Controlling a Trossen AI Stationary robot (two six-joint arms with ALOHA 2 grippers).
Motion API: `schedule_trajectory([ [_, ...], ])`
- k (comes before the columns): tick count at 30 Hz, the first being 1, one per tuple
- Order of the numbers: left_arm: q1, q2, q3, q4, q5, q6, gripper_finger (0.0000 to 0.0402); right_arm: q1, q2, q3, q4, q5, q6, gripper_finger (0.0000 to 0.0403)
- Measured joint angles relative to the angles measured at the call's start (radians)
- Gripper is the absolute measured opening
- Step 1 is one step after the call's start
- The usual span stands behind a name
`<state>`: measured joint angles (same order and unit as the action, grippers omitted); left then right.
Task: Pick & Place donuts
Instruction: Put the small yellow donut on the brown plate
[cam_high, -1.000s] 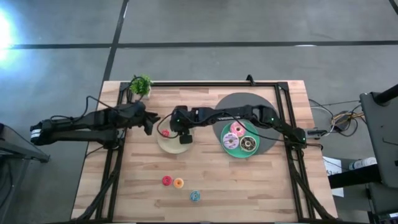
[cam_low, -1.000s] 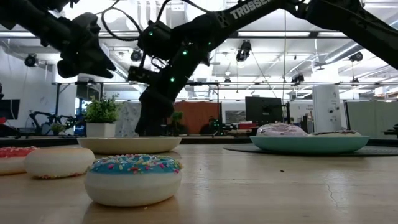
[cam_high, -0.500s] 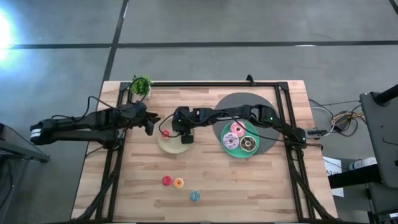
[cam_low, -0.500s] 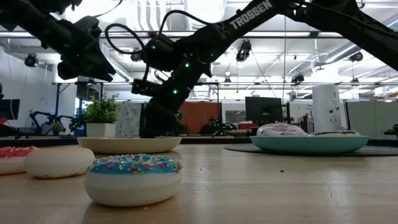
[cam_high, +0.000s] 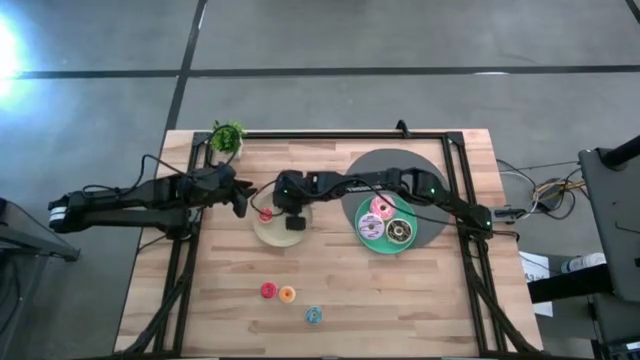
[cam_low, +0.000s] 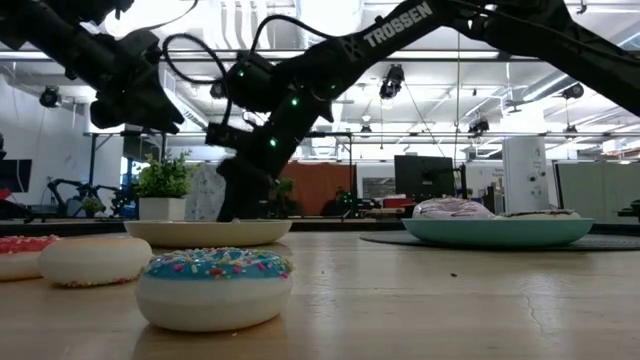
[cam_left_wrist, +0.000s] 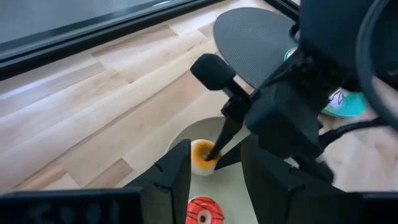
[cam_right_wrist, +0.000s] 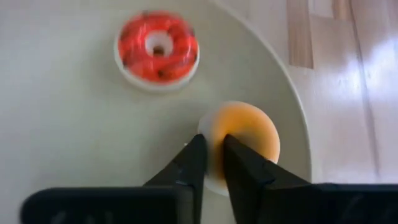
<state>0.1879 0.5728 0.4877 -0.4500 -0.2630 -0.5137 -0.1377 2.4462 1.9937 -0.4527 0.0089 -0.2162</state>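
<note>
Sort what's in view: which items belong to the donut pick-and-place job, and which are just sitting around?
Part of the job:
- yellow mini donut, pinched by the right hand on the cream plate
- red mini donut on that plate
- three larger donuts on the teal plate
- three mini donuts loose on the table
- left hand, waiting beside the cream plate

Just lying about:
- potted plant
- grey round mat

Eight donuts show in all: three larger ones on the teal plate (cam_high: 369, 243), a pink donut (cam_high: 380, 208), a white-lilac donut (cam_high: 370, 227) and a chocolate donut (cam_high: 400, 232). Two minis lie on the cream plate (cam_high: 268, 235) (a red-frosted donut (cam_right_wrist: 158, 50) and a yellow donut (cam_right_wrist: 245, 140)). Three more sit on the table (cam_high: 400, 300): a red mini donut (cam_high: 268, 290), an orange mini donut (cam_high: 287, 294) and a blue mini donut (cam_high: 313, 315).
</note>
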Motion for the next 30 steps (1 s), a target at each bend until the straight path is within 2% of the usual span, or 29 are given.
schedule_trajectory([
  [3,0.000,0.000,0.000,-0.010,0.000,0.000,0.0115,-0.019,0.000,0.051,-0.041,-0.107,0.160,0.0014],
  [6,0.000,-0.002,0.000,-0.014,0.000,0.001,0.0115,-0.058,-0.001,0.092,-0.075,-0.325,0.356,0.0011],
  [9,0.000,-0.003,0.000,-0.016,0.000,0.001,0.0115,-0.104,-0.001,0.100,-0.059,-0.604,0.578,0.0010],
  [13,0.000,-0.002,0.000,-0.017,0.007,0.024,0.0115,-0.147,0.000,0.072,-0.004,-0.836,0.794,0.0009],
  [15,0.000,-0.002,0.000,-0.017,0.049,0.041,0.0115,-0.162,0.001,0.063,0.044,-0.940,0.858,0.0009],
  [17,0.000,-0.002,-0.001,-0.002,0.138,0.069,0.0115,-0.174,0.001,0.061,0.100,-1.029,0.910,0.0009],
  [21,-0.002,0.003,-0.002,0.086,0.317,0.146,0.0115,-0.193,0.001,0.061,0.204,-1.163,1.029,0.0009],
  [26,-0.001,0.041,-0.002,0.163,0.333,0.300,0.0115,-0.198,0.001,0.061,0.277,-1.193,1.108,0.0009],
  [30,-0.001,0.074,-0.002,0.171,0.329,0.306,0.0115,-0.194,0.001,0.064,0.284,-1.195,1.112,0.0009],
])
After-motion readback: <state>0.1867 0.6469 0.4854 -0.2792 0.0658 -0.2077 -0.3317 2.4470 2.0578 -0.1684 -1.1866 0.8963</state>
